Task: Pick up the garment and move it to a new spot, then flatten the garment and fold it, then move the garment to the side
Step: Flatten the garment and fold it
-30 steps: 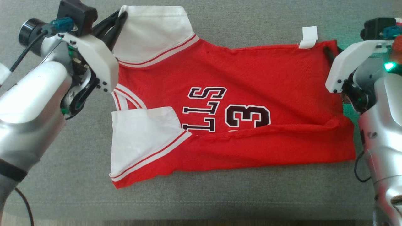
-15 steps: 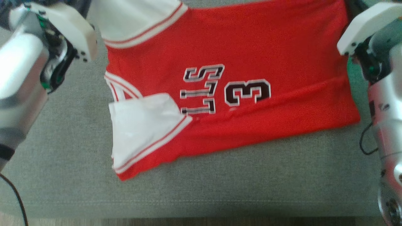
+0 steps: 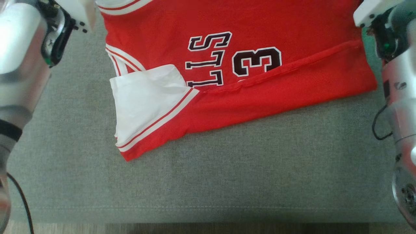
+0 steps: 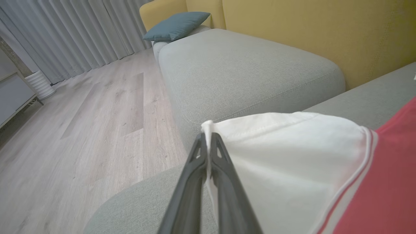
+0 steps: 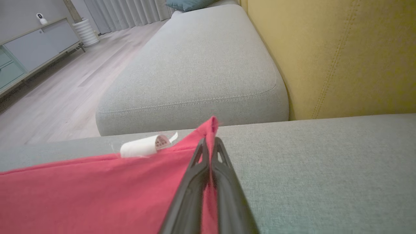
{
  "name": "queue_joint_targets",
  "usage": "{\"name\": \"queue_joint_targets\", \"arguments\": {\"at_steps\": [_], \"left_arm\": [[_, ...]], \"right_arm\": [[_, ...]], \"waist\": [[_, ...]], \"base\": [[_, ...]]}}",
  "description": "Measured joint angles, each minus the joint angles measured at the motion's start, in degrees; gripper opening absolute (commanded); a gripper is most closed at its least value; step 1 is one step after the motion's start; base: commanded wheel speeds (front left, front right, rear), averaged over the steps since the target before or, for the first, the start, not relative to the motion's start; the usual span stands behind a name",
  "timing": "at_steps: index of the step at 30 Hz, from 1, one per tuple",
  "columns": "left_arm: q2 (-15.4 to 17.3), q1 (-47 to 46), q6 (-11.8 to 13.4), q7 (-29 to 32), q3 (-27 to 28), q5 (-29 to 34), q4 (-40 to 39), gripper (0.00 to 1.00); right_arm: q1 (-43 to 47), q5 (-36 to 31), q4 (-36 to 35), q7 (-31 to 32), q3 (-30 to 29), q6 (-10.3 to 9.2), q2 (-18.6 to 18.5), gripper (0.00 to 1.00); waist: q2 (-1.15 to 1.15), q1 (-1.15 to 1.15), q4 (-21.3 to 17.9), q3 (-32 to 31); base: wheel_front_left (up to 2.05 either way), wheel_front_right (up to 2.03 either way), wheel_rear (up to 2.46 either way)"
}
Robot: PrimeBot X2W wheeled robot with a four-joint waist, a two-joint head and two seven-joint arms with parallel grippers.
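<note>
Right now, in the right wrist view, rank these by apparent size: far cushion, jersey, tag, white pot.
1. far cushion
2. jersey
3. tag
4. white pot

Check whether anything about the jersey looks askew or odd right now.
The jersey has its near edge folded up along a slanted crease, covering part of the lettering, and a white label on its edge curls into a roll.

Grey sofa seat (image 3: 227, 182) was holding everything, with just the red-and-white jersey (image 3: 260, 94) lying on it, near edge folded over.
</note>
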Motion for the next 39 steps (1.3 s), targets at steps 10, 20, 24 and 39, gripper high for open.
{"name": "queue_joint_targets", "arguments": {"at_steps": [10,20,24,39], "left_arm": [[-0.7,4.9,-1.6,-0.9,-0.5,2.3,-1.3,0.0],[4.2,15.9,-0.8,0.5,-2.7,2.3,-14.1,0.0],[6.3,19.3,0.1,2.9,-3.9,1.4,-19.3,0.0],[13.5,30.1,4.6,13.4,-9.7,-0.6,-39.5,0.0]], "right_arm": [[3.1,5.2,3.6,-1.6,2.2,0.0,-0.7,0.0],[11.9,12.4,1.3,5.3,7.8,0.0,-4.9,0.0],[14.9,14.7,-0.7,8.6,9.8,0.0,-6.4,0.0],[21.0,17.2,-6.8,18.4,16.2,0.0,-13.0,0.0]], "waist": [[0.0,0.0,0.6,-3.4],[0.0,0.0,1.9,-9.5],[0.0,0.0,2.3,-11.2],[0.0,0.0,2.6,-13.6]], "base": [[0.0,0.0,0.0],[0.0,0.0,0.0],[0.0,0.0,0.0],[0.0,0.0,0.0]]}}
